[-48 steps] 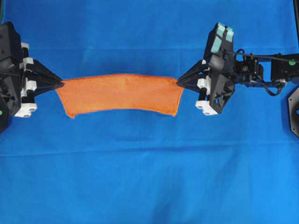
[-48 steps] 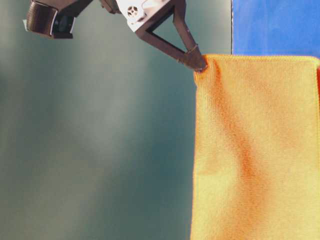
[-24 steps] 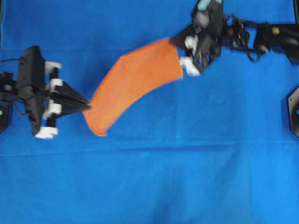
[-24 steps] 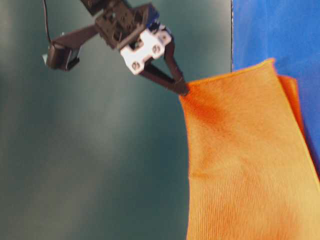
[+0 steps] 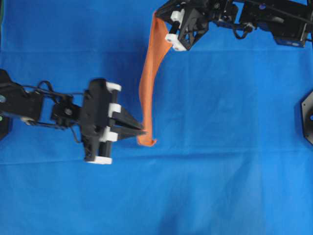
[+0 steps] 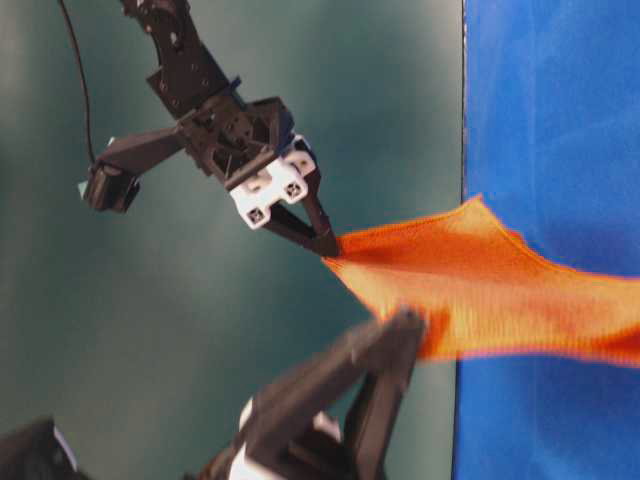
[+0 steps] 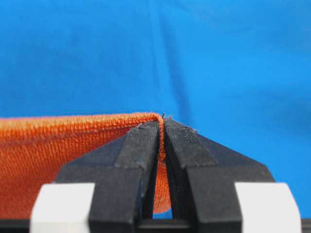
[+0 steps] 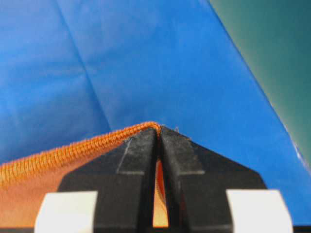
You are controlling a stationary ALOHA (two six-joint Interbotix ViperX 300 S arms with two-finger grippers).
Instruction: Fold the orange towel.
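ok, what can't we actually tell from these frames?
- Whether the orange towel hangs clear of the blue table cover or trails on it: the overhead view shows it edge-on, and the table-level view crops it at the right edge.
- Its present fold state: both wrist views show only the pinched hem.
- Right gripper: near the overhead frame's top edge.
- Left gripper: blurred, cut off in the table-level view.

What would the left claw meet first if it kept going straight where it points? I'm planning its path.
Beyond the orange towel corner it already pinches, the left claw points right across bare blue cloth. The way looks free as far as the overhead view shows, though height is unclear.
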